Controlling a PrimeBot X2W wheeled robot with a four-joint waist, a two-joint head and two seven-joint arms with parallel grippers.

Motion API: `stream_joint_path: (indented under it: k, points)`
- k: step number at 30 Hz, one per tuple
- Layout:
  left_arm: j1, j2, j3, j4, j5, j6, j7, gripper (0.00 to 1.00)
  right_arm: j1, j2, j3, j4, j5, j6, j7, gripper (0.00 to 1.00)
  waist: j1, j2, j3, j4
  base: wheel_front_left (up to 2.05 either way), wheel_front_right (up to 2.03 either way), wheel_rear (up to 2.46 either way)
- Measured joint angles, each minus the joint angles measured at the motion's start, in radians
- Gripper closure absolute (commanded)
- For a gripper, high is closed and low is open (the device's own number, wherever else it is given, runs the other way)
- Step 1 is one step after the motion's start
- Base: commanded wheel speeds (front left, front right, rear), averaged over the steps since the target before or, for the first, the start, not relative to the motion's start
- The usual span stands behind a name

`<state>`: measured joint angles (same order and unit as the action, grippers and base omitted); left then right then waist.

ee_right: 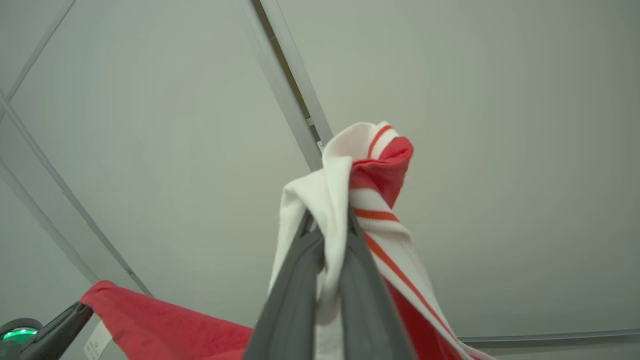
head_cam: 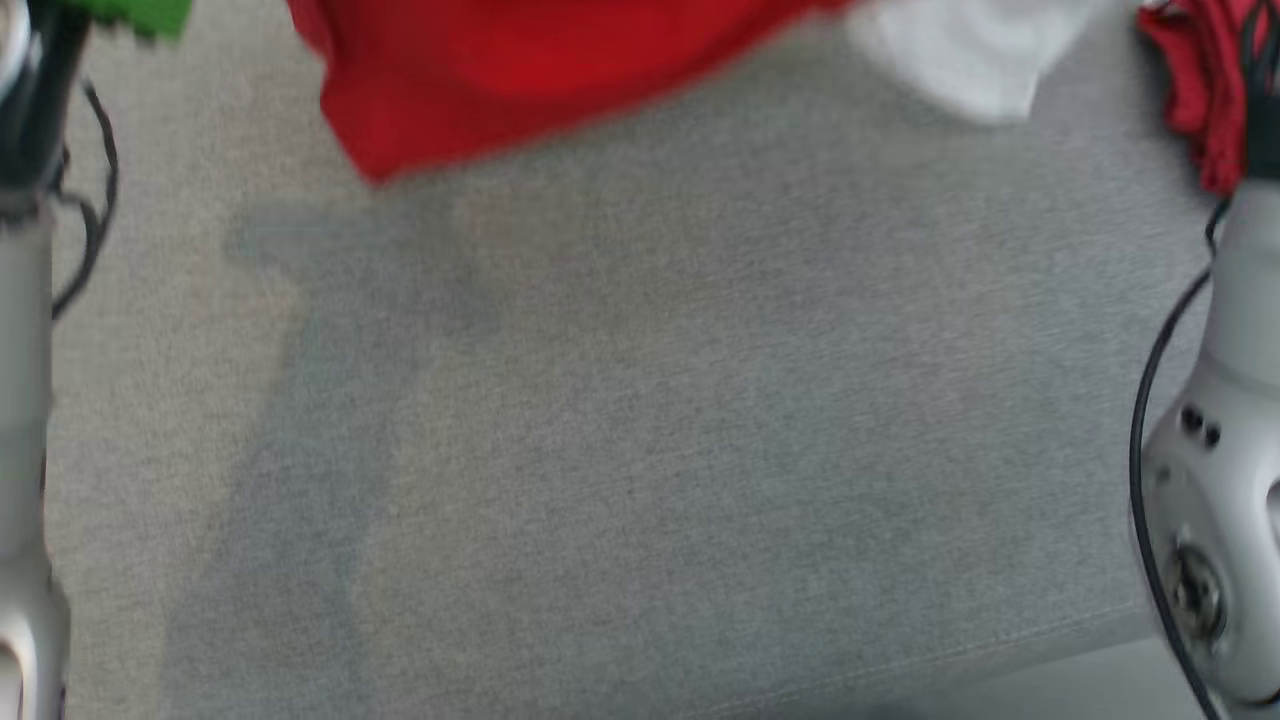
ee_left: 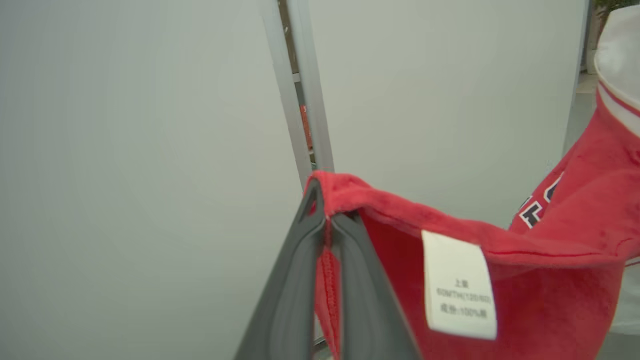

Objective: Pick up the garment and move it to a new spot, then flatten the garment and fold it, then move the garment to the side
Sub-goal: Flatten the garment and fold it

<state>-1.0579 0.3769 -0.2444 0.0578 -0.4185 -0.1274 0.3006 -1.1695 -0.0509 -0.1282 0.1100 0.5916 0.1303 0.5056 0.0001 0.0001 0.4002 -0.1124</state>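
Head view, blurred: a red fleece garment [head_cam: 520,70] with a white portion hangs along the top edge above a grey woven-fabric surface [head_cam: 700,450], casting a faint shadow on it. A pale left forearm [head_cam: 25,400] rises along the left edge and a pale right forearm [head_cam: 1220,450], trailed by a black cable [head_cam: 1140,450], along the right, where a red bunch of the garment gathers at its dark upper end. A green part [head_cam: 140,15] shows at the top left.

Left wrist view: the left gripper [ee_left: 327,210] has its two dark fingers pressed together on a red hemmed corner of the garment [ee_left: 550,280], which stretches away to the right. A white care label [ee_left: 459,285] hangs from the hem just beside the fingers. Dark-and-white lettering and white striped trim show at the far right. Behind stand pale wall panels [ee_left: 150,150], split by a grey metal post [ee_left: 300,100].

Right wrist view: the right gripper [ee_right: 327,225], pointing up at the pale panels, is clamped tight on white ribbed cloth with red stripes [ee_right: 380,170], which bulges above the fingertips and drapes down the right finger. At the lower left, the left gripper [ee_right: 75,312] pinches the garment's red corner.
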Motion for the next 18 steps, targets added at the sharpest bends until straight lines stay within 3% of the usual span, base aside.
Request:
stream_joint_path:
  k: [3,8,13,18]
  points:
    - [-0.142,-0.049,-0.012,0.196,0.058,0.002,-0.164,1.00,-0.159,0.002,0.052,0.155,-0.012,0.000,-0.134,1.00,0.0001,0.0000,0.058,0.020,0.00,0.00,0.00]
    - [-0.246,-0.085,-0.026,0.418,0.104,0.007,-0.402,1.00,-0.260,0.003,0.149,0.307,0.006,0.000,-0.269,1.00,0.0001,0.0000,0.126,0.055,0.00,0.00,0.00]
    - [-0.147,-0.128,-0.058,0.586,0.091,0.003,-0.539,1.00,-0.112,-0.033,0.226,0.385,0.072,0.000,-0.333,1.00,0.0002,-0.0001,0.153,0.087,0.00,0.00,0.00]
    - [0.081,-0.184,-0.046,0.589,0.048,0.000,-0.559,1.00,0.155,-0.105,0.270,0.367,0.176,0.000,-0.330,1.00,0.0001,0.0000,0.128,0.096,0.00,0.00,0.00]
